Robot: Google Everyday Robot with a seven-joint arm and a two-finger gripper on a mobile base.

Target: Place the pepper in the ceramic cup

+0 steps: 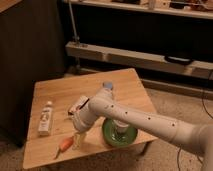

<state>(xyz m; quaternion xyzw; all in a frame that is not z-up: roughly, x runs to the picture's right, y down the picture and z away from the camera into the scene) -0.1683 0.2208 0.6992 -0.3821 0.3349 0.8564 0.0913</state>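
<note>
The gripper [80,137] hangs just beside the pepper [65,145], fingers apart. The pepper looks light, firm, a bit slick — best pinched across its thicker middle.

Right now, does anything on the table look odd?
Only the white bottle lies on its side, at the left. The hand hangs open just right of the pepper; nothing looks spilled.
</note>
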